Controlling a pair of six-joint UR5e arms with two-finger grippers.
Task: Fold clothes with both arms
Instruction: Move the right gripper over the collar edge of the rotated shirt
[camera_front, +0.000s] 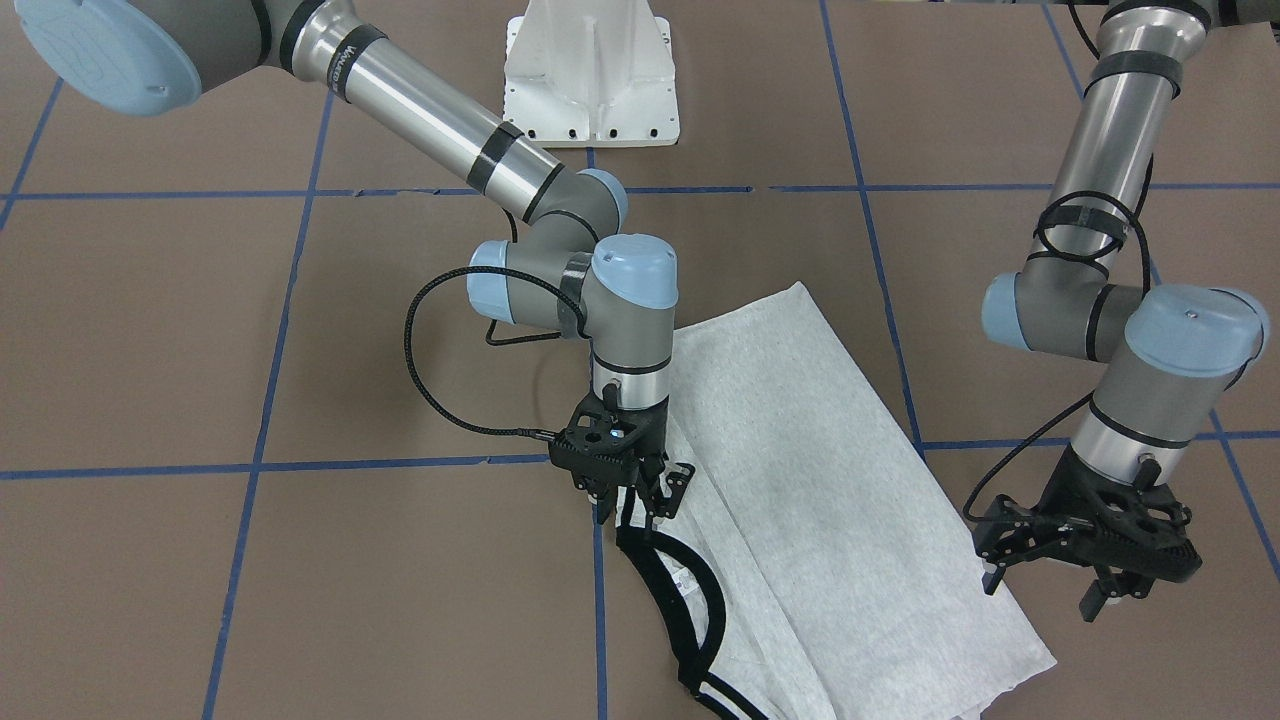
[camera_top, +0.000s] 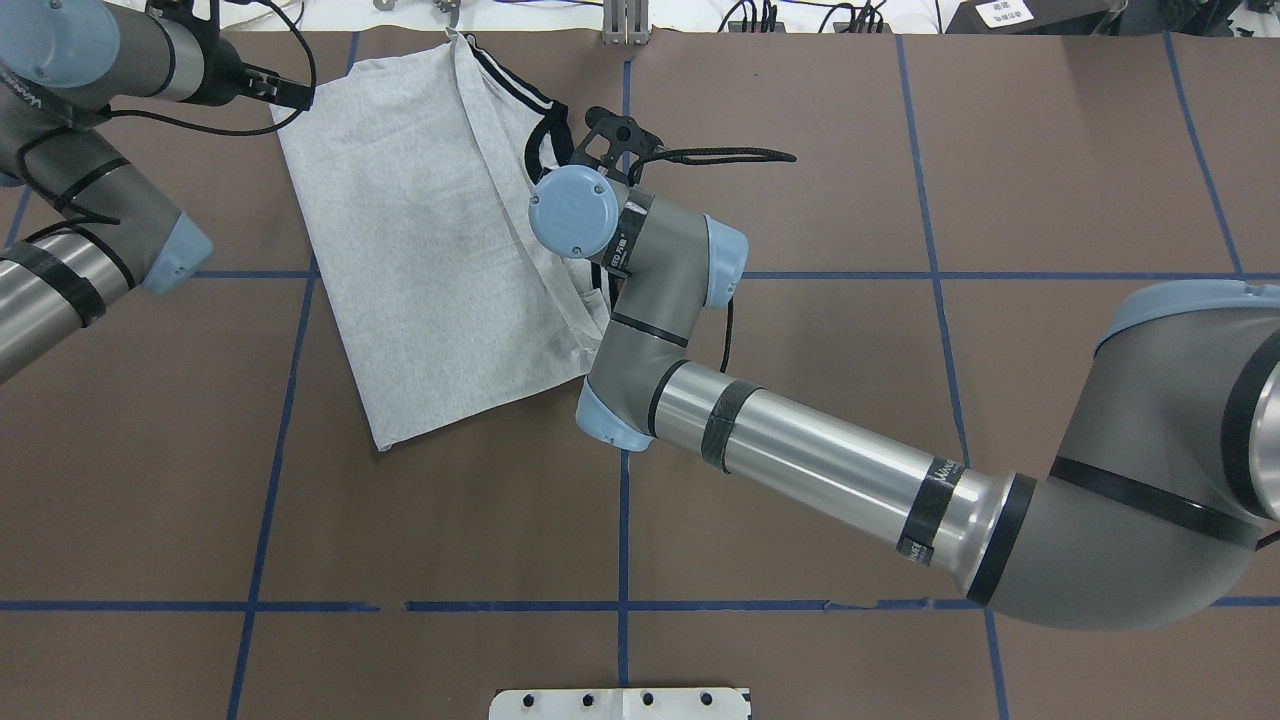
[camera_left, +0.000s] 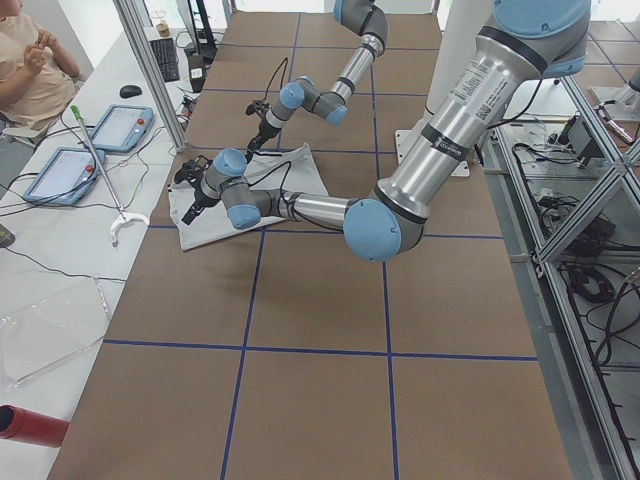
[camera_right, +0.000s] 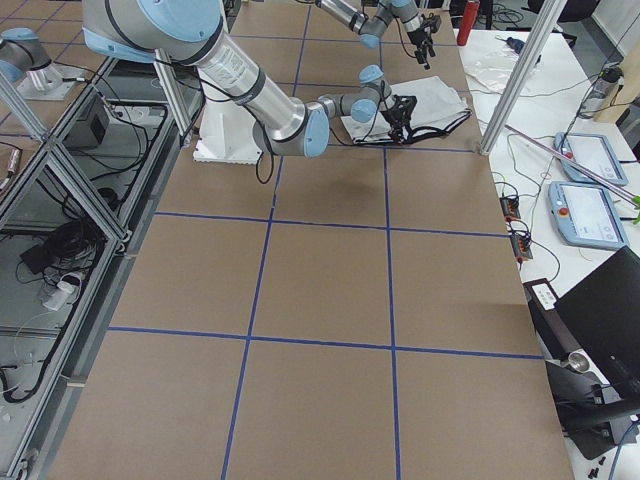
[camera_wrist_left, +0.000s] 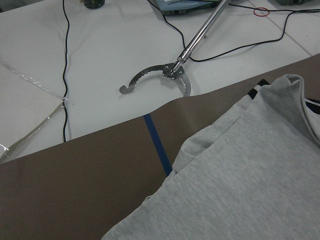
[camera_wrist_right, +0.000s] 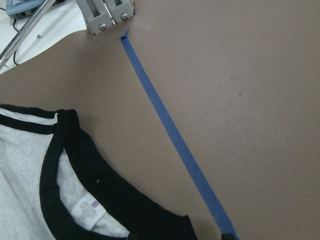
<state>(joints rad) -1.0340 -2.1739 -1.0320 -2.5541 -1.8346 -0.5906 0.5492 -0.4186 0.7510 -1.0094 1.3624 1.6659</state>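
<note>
The T-shirt (camera_front: 820, 480) lies flat on the brown counter (camera_front: 150, 350), straight out from the white pedestal (camera_front: 592, 75) and a little to my left of it, at the counter's far edge. It is folded lengthwise with plain grey cloth uppermost, and its black collar (camera_front: 690, 600) is on the long side to my right. My right pincer (camera_front: 635, 510) points down almost directly out from the pedestal, with its tips at the collar where the folded edge meets the black band. I cannot tell whether the jaws are pinching the cloth or only straddling it. From that wrist I see the collar's curve, a small white label (camera_wrist_right: 87, 210) inside it, and a strip of blue tape (camera_wrist_right: 170, 135) running beside it toward the far edge. My left pincer (camera_front: 1045, 590) hangs farther to my left of the pedestal, above the shirt's long outer edge near its far corner. Its jaws are spread and grip nothing. Beyond the counter's far edge from the pedestal, a metal grabber tool (camera_wrist_left: 165, 75) lies on a white surface.
</note>
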